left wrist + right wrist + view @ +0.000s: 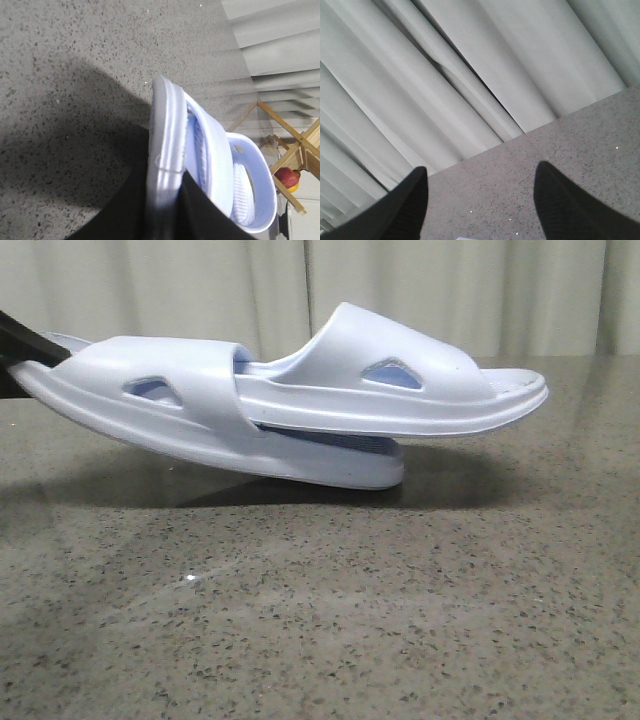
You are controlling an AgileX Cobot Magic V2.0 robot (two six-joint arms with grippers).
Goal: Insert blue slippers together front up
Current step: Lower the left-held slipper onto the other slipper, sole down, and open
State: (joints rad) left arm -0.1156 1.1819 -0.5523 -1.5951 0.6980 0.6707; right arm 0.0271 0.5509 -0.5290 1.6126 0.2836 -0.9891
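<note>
Speckled table (pixel 320 620) fills the lower frame. Blue slippers (pixel 300 400), nested one through the other, sit at centre, one heel touching the table. Left gripper (pixel 167 200) clamps one toe end at left edge. Right gripper (pixel 480 200) spread apart, holding nothing. Curtain (pixel 180 285) behind.

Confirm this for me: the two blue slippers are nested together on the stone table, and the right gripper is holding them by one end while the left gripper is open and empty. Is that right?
The arms are swapped. The left gripper clamps the end of the nested blue slippers, as the left wrist view shows. The right gripper is open and empty over the table, per the right wrist view.
</note>
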